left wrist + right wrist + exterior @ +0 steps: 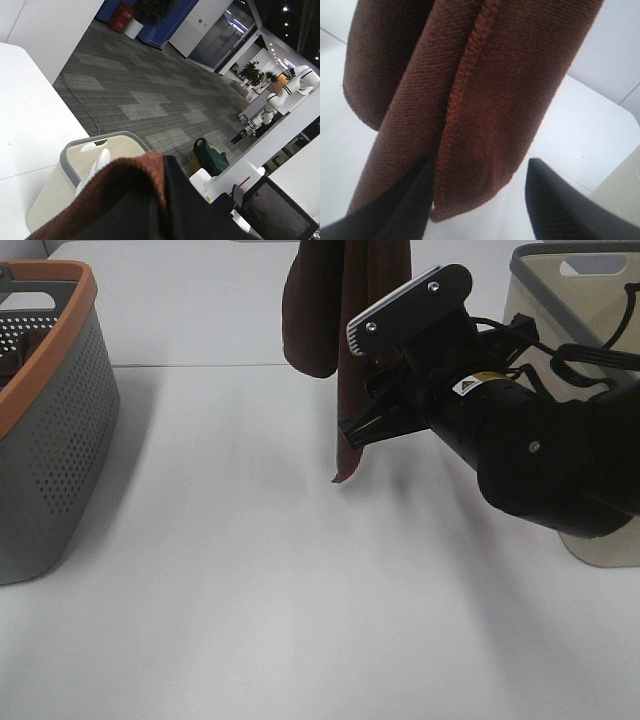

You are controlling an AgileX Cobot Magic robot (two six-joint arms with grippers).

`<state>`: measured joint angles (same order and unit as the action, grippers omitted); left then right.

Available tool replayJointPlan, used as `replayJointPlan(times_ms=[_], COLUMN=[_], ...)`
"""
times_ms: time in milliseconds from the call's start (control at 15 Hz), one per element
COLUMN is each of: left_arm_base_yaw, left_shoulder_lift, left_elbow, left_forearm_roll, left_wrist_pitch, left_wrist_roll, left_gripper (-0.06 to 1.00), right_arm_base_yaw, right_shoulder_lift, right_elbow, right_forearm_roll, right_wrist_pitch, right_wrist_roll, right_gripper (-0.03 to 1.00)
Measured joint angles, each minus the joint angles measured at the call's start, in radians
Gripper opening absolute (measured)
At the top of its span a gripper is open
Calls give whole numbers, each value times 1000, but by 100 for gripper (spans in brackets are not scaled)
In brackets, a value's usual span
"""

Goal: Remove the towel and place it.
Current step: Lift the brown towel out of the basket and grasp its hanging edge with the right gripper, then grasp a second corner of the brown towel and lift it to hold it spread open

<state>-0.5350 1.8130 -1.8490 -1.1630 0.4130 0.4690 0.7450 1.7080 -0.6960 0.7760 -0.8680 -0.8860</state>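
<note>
Nearest along the white worktop [250, 600], a grey basket [50, 450] with an orange rim stands at the left edge. Past it, the right gripper [356, 428] has its fingers spread either side of the lower hem of the towel [335, 310], which hangs in the air over the worktop. Higher up, the left gripper [165, 200] pinches the towel's bunched top. Farther right stands a beige basket [560, 310].

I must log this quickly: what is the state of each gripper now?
Left gripper: closed, holding the hanging towel.
Right gripper: open, its fingers on either side of the towel's lower end, not clamped.
</note>
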Motion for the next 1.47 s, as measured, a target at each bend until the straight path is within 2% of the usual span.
replayJointPlan(times_ms=[333,533,800,1067,1200,1400,1467], left_arm_base_yaw=[0,0,0,0,0,0,0], left_shoulder_lift=[0,0,0,0,0,0,0], left_elbow=[0,0,0,0,0,0,0], left_forearm_roll=[0,0,0,0,0,1,6], left_wrist_pitch=[0,0,0,0,0,0,3], left_wrist_roll=[0,0,0,0,0,0,0], left_gripper=[0,0,0,0,0,0,0], right_arm_base_yaw=[0,0,0,0,0,0,0], right_shoulder_lift=[65,68,68,68,68,68,68], right_elbow=[-14,-17,-19,-58,-58,-58,-58], right_forearm_roll=[-12,-12,-46,-53,-46,-14,2], right_wrist_pitch=[-28,-95,-96,-99,-93,-91,-91], right_wrist_roll=[8,8,22,22,22,1,-7], right_gripper=[51,49,48,42,33,2,0])
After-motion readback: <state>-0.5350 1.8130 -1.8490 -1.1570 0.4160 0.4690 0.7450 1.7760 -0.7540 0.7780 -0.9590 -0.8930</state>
